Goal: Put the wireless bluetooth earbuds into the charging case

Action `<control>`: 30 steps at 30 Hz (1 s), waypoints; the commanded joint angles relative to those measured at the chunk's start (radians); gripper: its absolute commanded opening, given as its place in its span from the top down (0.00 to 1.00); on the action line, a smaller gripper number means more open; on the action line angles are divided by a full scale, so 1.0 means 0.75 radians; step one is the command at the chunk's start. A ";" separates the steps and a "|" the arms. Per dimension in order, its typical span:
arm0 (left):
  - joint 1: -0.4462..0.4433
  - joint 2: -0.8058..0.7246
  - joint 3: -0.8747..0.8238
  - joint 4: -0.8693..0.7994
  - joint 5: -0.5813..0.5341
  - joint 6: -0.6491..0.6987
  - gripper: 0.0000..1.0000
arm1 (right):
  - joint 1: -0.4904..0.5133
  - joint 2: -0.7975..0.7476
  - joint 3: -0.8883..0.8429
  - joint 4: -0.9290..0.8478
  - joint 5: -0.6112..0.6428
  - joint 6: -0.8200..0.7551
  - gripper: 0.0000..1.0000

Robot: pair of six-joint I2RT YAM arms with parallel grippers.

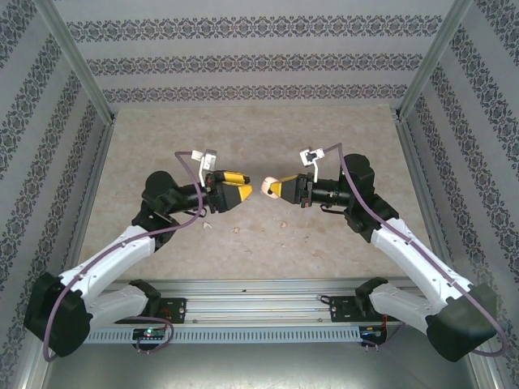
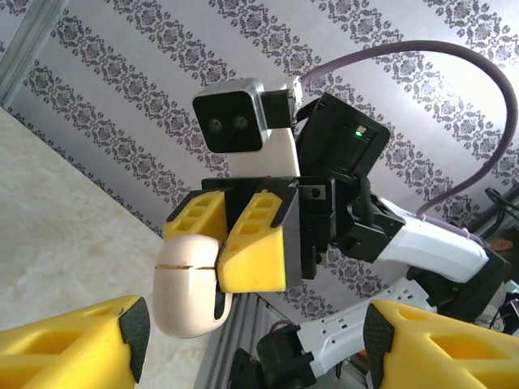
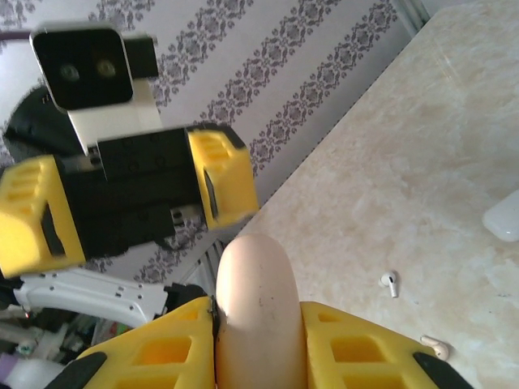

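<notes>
Top view: the left gripper [image 1: 249, 193], fingers spread wide and empty, faces the right gripper [image 1: 276, 188] at mid-scene. Left wrist view: the right gripper pinches one tan rounded piece [image 2: 188, 284]. Right wrist view: two earbuds [image 3: 391, 284] lie on the table [image 3: 454, 121]; farther right, one white charging case [image 3: 504, 217] (cut by the frame, so likely). It looks light, stiff, slippery; grip its broad sides.

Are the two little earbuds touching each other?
Apart. In the right wrist view, bare table lies between the far earbud and the near earbud.
</notes>
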 commanded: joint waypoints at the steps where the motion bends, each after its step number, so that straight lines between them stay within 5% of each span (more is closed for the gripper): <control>1: 0.041 -0.002 0.052 -0.167 0.198 0.065 0.28 | 0.020 -0.017 0.075 -0.037 -0.109 -0.150 0.83; 12: 0.041 0.112 0.072 -0.038 0.321 -0.012 0.39 | 0.177 0.053 0.205 -0.218 -0.129 -0.342 0.84; 30: 0.037 0.071 0.038 -0.079 0.348 0.025 0.47 | 0.184 0.103 0.232 -0.172 -0.127 -0.312 0.84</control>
